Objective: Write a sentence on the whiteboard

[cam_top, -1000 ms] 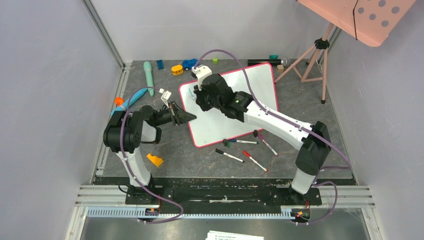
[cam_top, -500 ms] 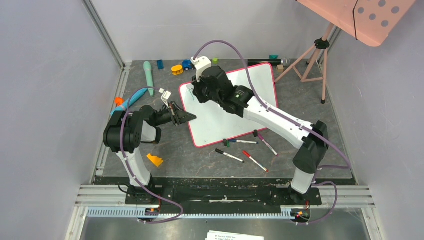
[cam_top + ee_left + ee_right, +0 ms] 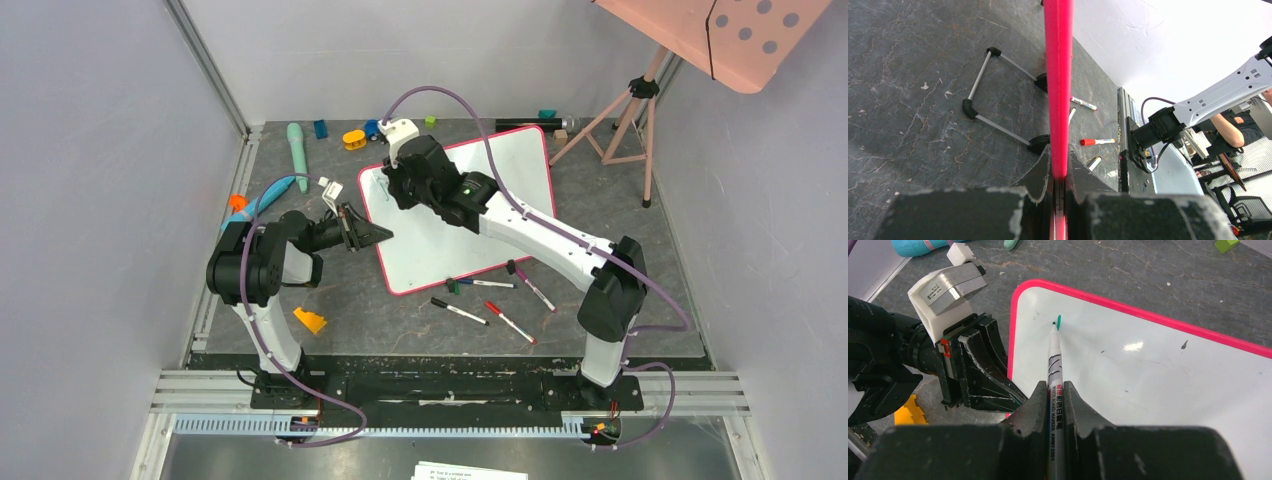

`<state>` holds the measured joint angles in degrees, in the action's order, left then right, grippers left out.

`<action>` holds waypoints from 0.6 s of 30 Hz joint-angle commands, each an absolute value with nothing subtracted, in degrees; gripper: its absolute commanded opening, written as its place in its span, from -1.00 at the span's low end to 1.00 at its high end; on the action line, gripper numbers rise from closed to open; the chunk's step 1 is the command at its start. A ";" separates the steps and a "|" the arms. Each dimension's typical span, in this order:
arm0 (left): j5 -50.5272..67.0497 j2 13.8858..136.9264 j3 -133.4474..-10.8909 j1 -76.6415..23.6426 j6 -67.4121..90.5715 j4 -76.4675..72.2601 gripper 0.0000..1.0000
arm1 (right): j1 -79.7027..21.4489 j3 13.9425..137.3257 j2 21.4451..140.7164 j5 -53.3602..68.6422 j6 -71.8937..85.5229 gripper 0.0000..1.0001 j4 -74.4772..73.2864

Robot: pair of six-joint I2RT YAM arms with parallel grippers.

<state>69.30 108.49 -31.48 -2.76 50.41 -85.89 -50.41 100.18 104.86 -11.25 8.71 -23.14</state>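
**pat:** ok so where's everything sitting?

**jo:** The whiteboard (image 3: pixel 430 250) stands propped at a slant on the dark table (image 3: pixel 400 330), turned a bit askew, with a pink rim all round. I'll place everything else off the board.

**pat:** and the arms?

**jo:** The left gripper (image 3: pixel 382 233) is at the board's left rim, fingers pinched shut on the pink edge. In the wrist view the rim runs straight in between them. The right gripper (image 3: pixel 1054 387) hangs over the board's far-left corner, fingers closed tight around a marker (image 3: pixel 1054 357). The marker points away from the wrist camera, and its tip looks to be down on the board.

**pat:** any writing yet?

**jo:** Hardly lol. The sentence (image 3: pixel 1058 321) is just one short green stroke, right at the marker tip and just inside that far-left corner.

**pat:** other stuff?

**jo:** Four spare markers (image 3: pixel 459 311) lie on the table just off the board's near edge.
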 commanded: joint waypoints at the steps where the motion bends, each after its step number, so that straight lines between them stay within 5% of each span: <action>1: 75.69 107.40 -30.39 -4.25 47.02 -89.21 -0.96 | -50.16 103.01 104.85 -13.05 8.17 -1.00 -22.48; 18: 75.67 107.31 -30.37 -4.22 46.92 -89.21 -0.96 | -50.01 103.10 105.82 -15.50 8.30 -1.00 -23.07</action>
